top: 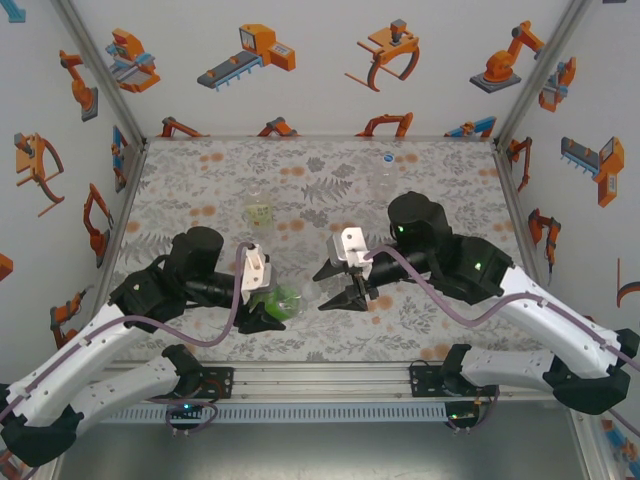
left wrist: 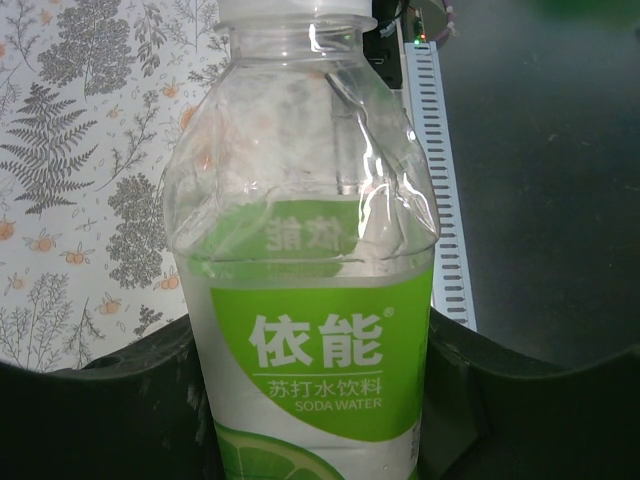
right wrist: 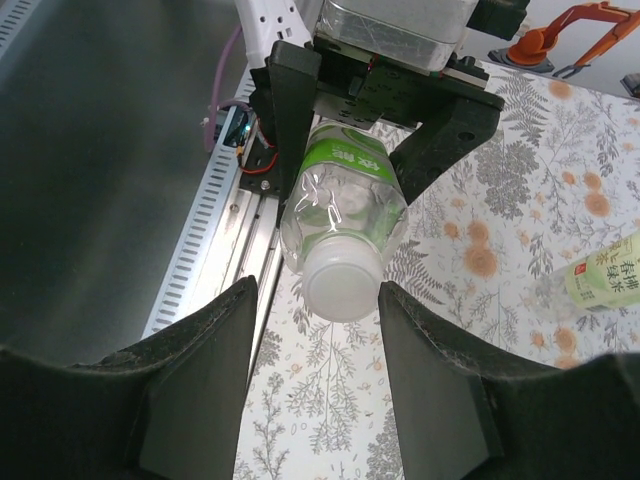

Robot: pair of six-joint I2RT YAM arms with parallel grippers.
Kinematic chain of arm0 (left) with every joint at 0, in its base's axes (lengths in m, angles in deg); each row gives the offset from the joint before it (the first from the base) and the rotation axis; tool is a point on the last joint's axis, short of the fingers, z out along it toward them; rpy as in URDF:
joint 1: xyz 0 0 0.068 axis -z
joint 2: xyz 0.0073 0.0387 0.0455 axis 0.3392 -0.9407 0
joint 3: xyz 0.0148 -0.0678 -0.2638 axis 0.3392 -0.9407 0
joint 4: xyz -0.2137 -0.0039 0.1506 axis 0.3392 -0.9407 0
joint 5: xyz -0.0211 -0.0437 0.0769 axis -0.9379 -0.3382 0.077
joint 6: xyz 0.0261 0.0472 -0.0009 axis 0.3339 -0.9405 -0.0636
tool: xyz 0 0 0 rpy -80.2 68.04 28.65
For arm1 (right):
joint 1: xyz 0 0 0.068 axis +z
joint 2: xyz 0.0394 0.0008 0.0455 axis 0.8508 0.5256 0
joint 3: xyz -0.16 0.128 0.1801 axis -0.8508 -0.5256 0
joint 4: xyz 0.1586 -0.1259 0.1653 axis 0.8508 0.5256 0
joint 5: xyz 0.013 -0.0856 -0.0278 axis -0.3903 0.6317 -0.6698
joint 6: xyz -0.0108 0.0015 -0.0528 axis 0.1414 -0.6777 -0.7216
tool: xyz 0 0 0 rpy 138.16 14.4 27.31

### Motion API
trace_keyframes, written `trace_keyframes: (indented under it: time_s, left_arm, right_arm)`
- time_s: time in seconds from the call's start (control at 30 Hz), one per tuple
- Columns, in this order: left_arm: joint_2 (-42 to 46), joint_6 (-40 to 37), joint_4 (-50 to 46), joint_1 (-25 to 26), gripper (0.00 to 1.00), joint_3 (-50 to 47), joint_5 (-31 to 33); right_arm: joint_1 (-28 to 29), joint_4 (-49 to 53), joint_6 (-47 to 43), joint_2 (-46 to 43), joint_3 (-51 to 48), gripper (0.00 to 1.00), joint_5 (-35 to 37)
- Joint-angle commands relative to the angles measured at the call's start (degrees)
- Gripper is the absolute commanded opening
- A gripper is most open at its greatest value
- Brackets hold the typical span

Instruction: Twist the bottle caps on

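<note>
While the left gripper (right wrist: 372,130) clamps the green-label bottle (right wrist: 345,215) near the centre, the right gripper (right wrist: 318,290), jaws parted, should centre on the cap (right wrist: 342,285) before twisting.

The table (top: 200,180) has a grey fern print with orange flowers. A pale yellow-green bottle (top: 262,213) lies left of centre. A colourless bottle (top: 384,170) sits near the far edge.

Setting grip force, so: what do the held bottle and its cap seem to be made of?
The bottle looks like thin, clear, glossy plastic: see-through, creased, with bright glints, so probably soft. The cap looks like opaque white plastic, duller, with a smooth top.
</note>
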Motion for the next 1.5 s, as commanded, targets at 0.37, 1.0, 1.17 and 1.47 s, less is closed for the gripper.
trace_keyframes:
  time_s: [0.37,1.0,1.17,1.47]
  left_arm:
    - [-0.19,-1.55,-0.45,0.55,0.0,2.09,-2.38]
    - [0.07,-1.29,-0.13,0.64,0.0,1.74,-2.32]
    - [0.39,-1.2,0.06,0.64,0.0,1.76,-2.25]
    - [1.25,-0.89,0.1,0.69,0.0,0.85,3.94]
  right_arm:
    - [-0.12,-5.92,0.66,0.45,-2.24,0.46,-0.45]
    - [-0.12,-5.91,1.89,0.1,-3.03,0.44,0.22]
    - [-0.12,-5.91,2.13,0.28,-2.86,0.32,0.33]
    - [-0.03,-14.51,27.45,-0.29,-6.07,0.0,6.87]
